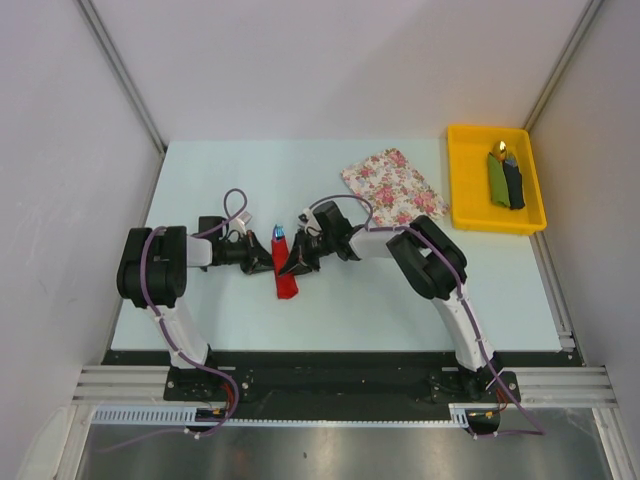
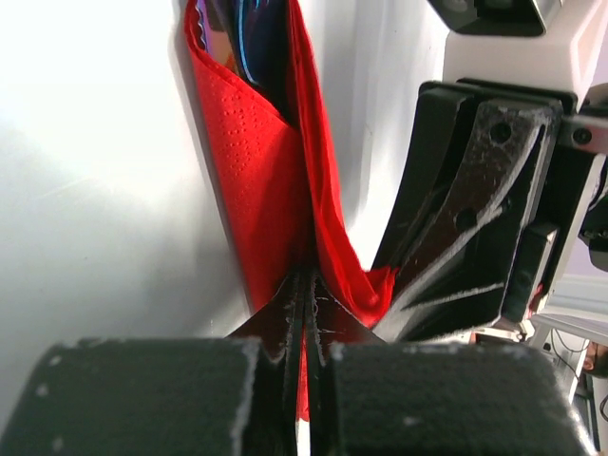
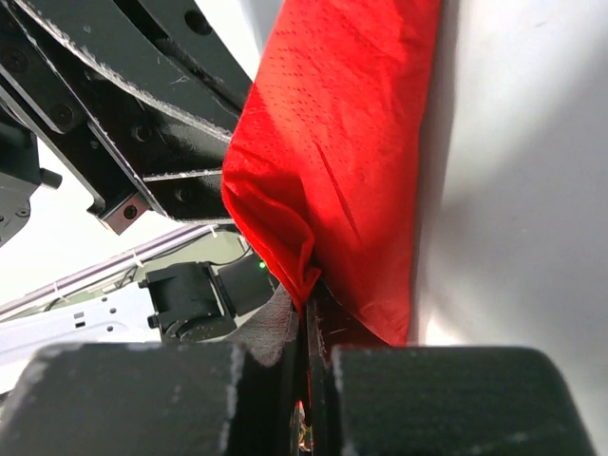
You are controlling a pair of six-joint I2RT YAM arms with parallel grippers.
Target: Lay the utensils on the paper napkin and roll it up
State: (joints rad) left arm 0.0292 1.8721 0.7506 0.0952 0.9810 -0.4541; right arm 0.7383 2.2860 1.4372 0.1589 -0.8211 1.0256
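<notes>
The red paper napkin [image 1: 284, 267] lies folded into a narrow strip at the table's middle, between both arms. Blue and pink utensils [image 1: 279, 234] poke out of its far end; they show inside the fold in the left wrist view [image 2: 249, 47]. My left gripper [image 1: 262, 262] is shut on the napkin's left edge, the sheet [image 2: 256, 180] pinched between its jaws [image 2: 306, 285]. From the other side my right gripper [image 1: 296, 264] is shut on the napkin's right edge, with the red paper [image 3: 342, 152] bunched at its closed tips [image 3: 309, 294]. The two grippers nearly touch.
A floral cloth [image 1: 394, 185] lies at the back right of the table. Farther right stands a yellow tray [image 1: 460, 190] holding green and dark rolls [image 1: 505, 180]. White walls close in on both sides.
</notes>
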